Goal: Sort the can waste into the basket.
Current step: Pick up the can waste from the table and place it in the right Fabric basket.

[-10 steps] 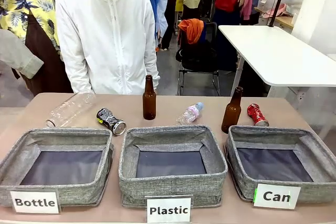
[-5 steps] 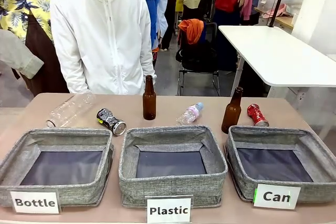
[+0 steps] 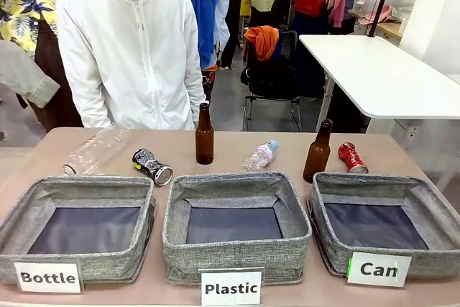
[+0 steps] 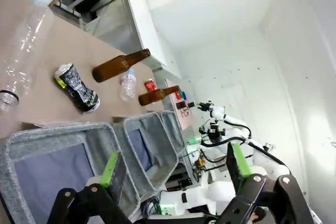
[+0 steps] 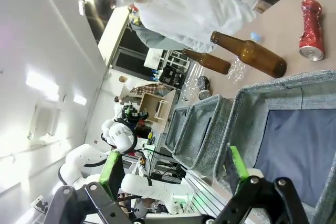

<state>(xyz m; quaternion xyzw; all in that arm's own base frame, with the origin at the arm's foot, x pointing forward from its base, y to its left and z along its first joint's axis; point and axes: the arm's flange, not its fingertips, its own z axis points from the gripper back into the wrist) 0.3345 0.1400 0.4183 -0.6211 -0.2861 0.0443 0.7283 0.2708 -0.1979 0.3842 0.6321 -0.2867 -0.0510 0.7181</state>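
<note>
Bright, even indoor light falls on the desk (image 3: 230, 150), shadows soft. Beyond the left claw (image 4: 174, 163) white walls (image 4: 252, 51) wash out; up-left of the right claw (image 5: 174, 165) ceiling lamps (image 5: 42, 83) glare, lines bending at edges.

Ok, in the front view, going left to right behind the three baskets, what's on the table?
Large clear plastic bottle → black-and-silver crushed can → brown glass bottle → small plastic bottle → second brown glass bottle → red crushed can.
</note>
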